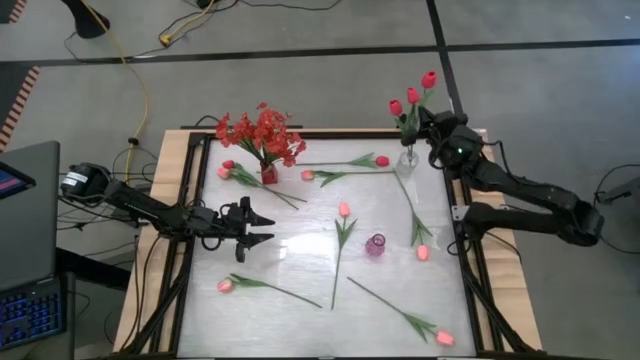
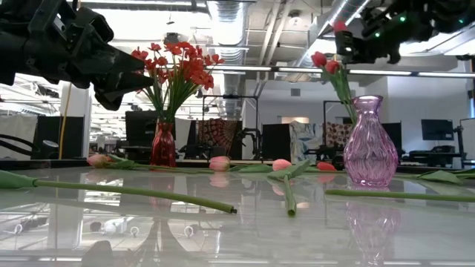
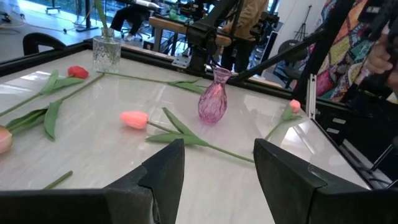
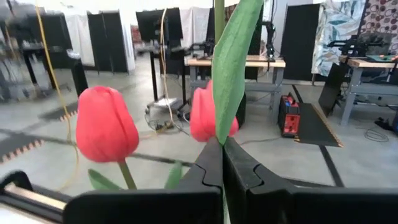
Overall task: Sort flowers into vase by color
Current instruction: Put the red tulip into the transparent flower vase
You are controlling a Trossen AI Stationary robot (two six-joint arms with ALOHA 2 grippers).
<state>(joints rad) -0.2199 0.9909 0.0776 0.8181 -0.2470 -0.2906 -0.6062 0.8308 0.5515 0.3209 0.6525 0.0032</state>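
Observation:
A clear glass vase (image 1: 408, 157) stands at the table's far right with red tulips (image 1: 412, 95) in it. My right gripper (image 1: 424, 122) is level just above this vase, shut on one tulip's stem. Two other red blooms (image 4: 106, 124) show just beyond its fingers. A red vase (image 1: 268, 173) at the far left holds bushy red sprays (image 1: 260, 130). An empty purple vase (image 1: 375, 245) stands right of centre. Several pink tulips (image 1: 343, 210) lie flat on the white tabletop. My left gripper (image 1: 262, 228) hovers open at the left, holding nothing. My right gripper pinches a red tulip's green stem and leaf (image 4: 222, 134) between its two fingertips (image 4: 208, 165). The fingers come in level and lie across the stem. The stem stands upright and runs up out of the wrist view. Its lower end is hidden below the fingers.
Loose pink tulips lie near the front left (image 1: 226, 286), front right (image 1: 444, 338) and right edge (image 1: 423, 252). Two more lie beside the red vase (image 1: 228, 168). A raised frame (image 1: 190, 190) rims the table. A laptop (image 1: 25, 200) sits off the left side.

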